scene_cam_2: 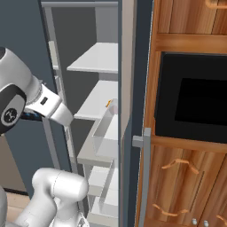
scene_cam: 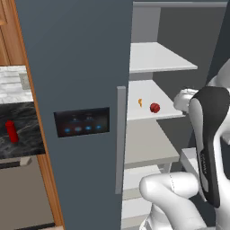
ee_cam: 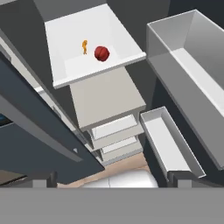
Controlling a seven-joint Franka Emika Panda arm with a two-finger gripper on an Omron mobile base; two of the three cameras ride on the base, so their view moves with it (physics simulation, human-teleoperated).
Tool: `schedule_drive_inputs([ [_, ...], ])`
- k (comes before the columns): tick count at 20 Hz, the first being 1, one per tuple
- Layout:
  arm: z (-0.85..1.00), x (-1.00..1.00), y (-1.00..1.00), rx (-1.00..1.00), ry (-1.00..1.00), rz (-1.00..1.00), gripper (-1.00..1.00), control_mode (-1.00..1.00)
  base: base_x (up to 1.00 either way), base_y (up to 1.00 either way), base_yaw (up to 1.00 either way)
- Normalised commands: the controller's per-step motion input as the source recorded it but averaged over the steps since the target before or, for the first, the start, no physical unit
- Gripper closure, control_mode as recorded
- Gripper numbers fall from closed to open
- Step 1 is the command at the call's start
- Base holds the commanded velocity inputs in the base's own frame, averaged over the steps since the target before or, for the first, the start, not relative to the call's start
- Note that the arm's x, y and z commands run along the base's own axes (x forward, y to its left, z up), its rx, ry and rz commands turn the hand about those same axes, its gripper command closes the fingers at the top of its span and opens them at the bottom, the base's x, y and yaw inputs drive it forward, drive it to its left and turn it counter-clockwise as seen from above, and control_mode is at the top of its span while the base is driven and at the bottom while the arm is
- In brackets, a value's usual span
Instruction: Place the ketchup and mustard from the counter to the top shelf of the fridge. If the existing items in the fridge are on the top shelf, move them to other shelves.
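The ketchup (scene_cam: 11, 131) stands on the counter (scene_cam: 29, 139), left of the fridge (scene_cam: 76, 67). The mustard is out of view. The fridge's right side is open, and its top shelf (scene_cam: 161, 58) is bare. One shelf lower lie the existing items: a small red ball (scene_cam: 154, 108) (ee_cam: 101, 53) and a tiny orange piece (scene_cam: 140, 102) (ee_cam: 85, 46). More grey shelves (ee_cam: 107, 98) step down below them. My gripper (ee_cam: 111, 181) is open with nothing between its fingertips (ee_cam: 41, 181). It hovers in front of the open fridge, above and short of the ball's shelf.
The open fridge door carries grey bins (ee_cam: 188, 65) (ee_cam: 168, 140) (scene_cam_2: 104, 128) close beside my hand. The closed left door has a lit panel (scene_cam: 82, 122) and a bar handle (scene_cam: 120, 139). Wooden cabinets with a black oven (scene_cam_2: 195, 102) stand to the right.
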Motion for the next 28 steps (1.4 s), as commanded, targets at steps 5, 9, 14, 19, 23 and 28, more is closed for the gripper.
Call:
schedule_drive_inputs([
  [5, 0.00, -0.68, 0.00, 0.00, -0.03, 0.06, -1.00, -1.00, 0.00, 0.00, 0.00],
  [9, 0.00, -0.25, 0.00, 0.00, 0.00, 0.02, -1.00, 1.00, -0.75, 0.06, 0.10],
  [14, 0.00, 0.00, 0.00, 0.00, 0.00, 0.00, -1.00, 1.00, -0.93, 0.63, 0.22],
  [19, 0.00, 0.00, 0.00, 0.00, 0.00, 0.00, -1.00, 1.00, -0.16, 1.00, 0.24],
  [23, 0.00, 0.00, 0.00, 0.00, 0.00, 0.00, -1.00, 1.00, 0.19, 1.00, 0.18],
  [28, 0.00, 0.00, 0.00, 0.00, 0.00, 0.00, -1.00, 1.00, 0.68, 0.95, 0.06],
])
